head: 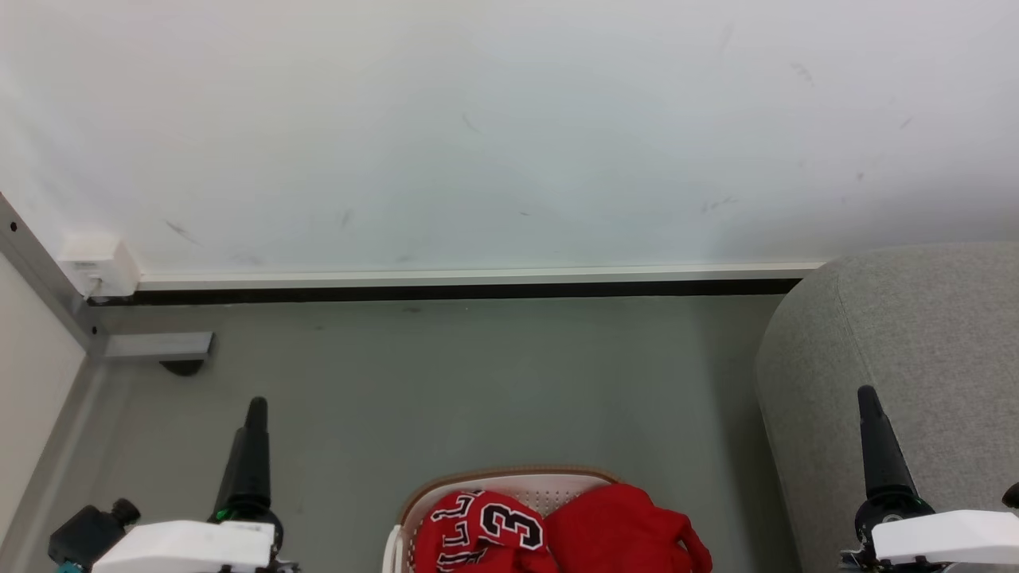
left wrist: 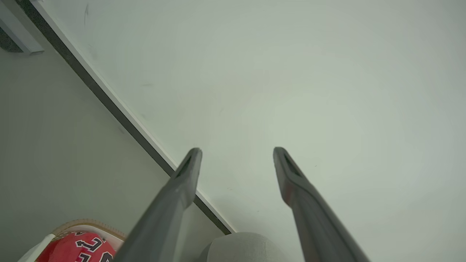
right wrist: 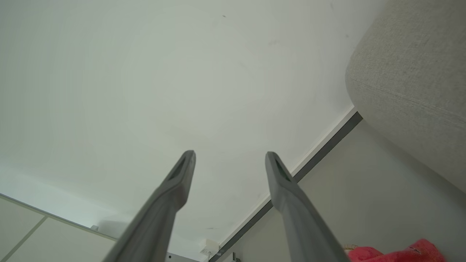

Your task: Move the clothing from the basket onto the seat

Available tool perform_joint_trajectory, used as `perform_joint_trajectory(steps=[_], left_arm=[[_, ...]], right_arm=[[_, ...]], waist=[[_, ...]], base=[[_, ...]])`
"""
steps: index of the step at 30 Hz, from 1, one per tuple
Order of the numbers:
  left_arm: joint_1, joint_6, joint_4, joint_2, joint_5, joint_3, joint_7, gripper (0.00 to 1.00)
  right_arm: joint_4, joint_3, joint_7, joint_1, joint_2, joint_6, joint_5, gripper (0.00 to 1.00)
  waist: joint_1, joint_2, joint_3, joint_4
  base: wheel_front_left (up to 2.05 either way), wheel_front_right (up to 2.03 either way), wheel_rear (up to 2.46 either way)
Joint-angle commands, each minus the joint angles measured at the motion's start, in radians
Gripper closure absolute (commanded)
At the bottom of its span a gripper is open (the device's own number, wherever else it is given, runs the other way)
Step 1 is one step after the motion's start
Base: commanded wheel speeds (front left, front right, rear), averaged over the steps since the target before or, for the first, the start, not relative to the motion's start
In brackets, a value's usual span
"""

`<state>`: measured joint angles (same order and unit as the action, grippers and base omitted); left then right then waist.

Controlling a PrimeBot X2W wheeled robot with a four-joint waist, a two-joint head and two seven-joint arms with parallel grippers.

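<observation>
The clothing lies heaped in the basket at the bottom centre of the head view: a red jersey with a black-and-white "3" on the left, a plain red garment on the right. The grey seat stands to the right of the basket. My left gripper hovers left of the basket, and its wrist view shows the left gripper open and empty, with the jersey low on the left. My right gripper is in front of the seat; the right gripper is open and empty.
A white wall with a dark skirting strip runs across behind the grey floor. A small white box sits on the wall at the left, above a grey metal bracket. A pale partition closes the left side.
</observation>
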<state>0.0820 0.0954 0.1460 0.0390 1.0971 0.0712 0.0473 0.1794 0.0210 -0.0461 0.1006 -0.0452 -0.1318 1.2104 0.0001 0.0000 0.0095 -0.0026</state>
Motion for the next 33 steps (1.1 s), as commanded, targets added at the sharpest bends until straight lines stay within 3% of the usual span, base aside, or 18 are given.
perform_joint_trajectory(steps=[1,18,33], left_arm=[[0.012,-0.005,-0.023,0.008,-0.05,-0.007,0.012,0.0],[-0.006,-0.068,-0.023,0.01,-0.417,-0.065,0.067,0.0],[-0.014,-0.089,-0.023,0.012,-0.62,-0.082,0.109,0.0]], right_arm=[[-0.022,0.008,-0.013,0.028,-0.017,0.001,-0.048,0.0],[-0.015,0.08,-0.067,0.03,-0.042,0.001,-0.424,0.0],[0.023,0.102,-0.109,0.032,-0.025,0.001,-0.628,0.0]], waist=[[-0.0001,0.0,0.0,0.0],[-0.0001,0.0,-0.009,0.006],[-0.0001,0.0,-0.016,0.007]], base=[[0.0,0.0,0.0],[0.0,0.0,0.0],[0.0,0.0,0.0]])
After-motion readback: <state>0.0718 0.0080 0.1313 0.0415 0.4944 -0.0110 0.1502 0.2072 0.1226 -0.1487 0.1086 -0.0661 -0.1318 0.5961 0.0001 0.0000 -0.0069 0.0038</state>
